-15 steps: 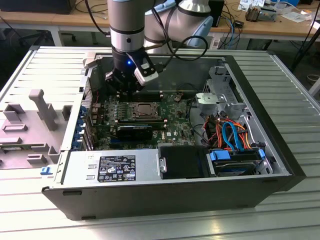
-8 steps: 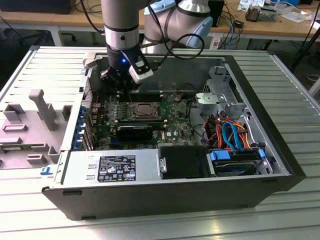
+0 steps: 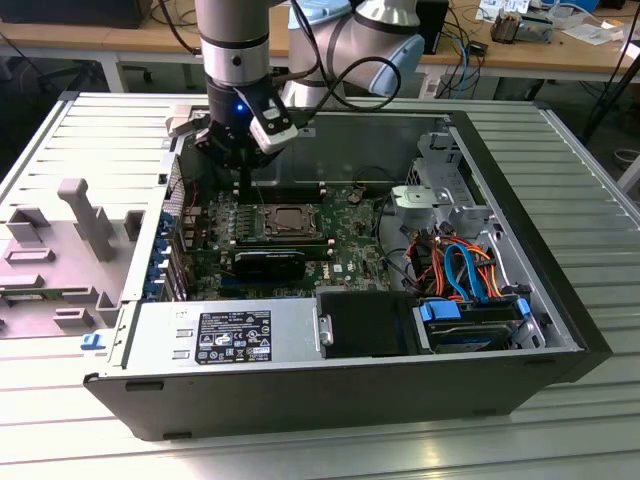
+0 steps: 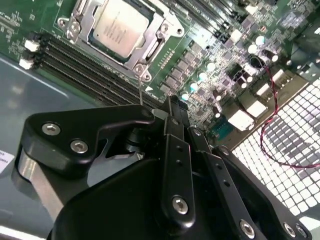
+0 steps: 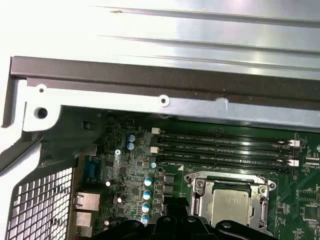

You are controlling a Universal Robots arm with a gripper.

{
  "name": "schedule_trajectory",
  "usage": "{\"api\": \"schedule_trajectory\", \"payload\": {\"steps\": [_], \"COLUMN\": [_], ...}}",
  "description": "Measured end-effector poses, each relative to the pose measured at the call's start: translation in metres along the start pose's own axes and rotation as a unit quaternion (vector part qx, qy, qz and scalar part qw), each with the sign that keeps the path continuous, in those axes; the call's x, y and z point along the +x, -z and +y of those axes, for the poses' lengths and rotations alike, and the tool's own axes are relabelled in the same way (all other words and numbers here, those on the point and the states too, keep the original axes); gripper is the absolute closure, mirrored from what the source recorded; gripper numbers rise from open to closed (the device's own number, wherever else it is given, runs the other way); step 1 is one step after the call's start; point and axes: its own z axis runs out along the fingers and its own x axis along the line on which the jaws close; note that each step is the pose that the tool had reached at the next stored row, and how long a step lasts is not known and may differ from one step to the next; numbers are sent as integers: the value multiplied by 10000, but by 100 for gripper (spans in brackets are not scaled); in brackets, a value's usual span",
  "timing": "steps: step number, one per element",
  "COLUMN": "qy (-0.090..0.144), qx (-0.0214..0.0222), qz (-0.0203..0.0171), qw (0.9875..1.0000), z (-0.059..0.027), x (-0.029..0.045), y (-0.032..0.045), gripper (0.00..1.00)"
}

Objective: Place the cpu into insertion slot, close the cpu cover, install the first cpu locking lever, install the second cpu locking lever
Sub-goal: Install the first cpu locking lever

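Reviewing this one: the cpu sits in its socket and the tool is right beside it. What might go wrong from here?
The thin locking lever rises from a corner of the insertion slot right at the tool; it might slip off or bend. The tool hangs low beside the memory slots and capacitors, so a sideways move may scrape them.

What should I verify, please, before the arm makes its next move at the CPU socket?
1. cpu lies flat and square in the cover's window: ok.
2. cpu cover is down around the chip: ok.
3. Thin lever rod at the cover's corner is latched: no, it stands up.
4. gripper stands beside the cover, on the exterior view's left, off the cpu: ok.
5. Red-black wire lies apart from the cover: ok.
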Motion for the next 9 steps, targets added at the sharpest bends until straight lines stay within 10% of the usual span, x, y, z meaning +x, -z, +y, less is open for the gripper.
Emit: {"api": "schedule_trajectory", "payload": {"steps": [9], "qy": [152], "qx": [1], "qz": [5], "qw": [9999], "z": [182], "x": [-32], "y": [-6], "gripper": [89]}}
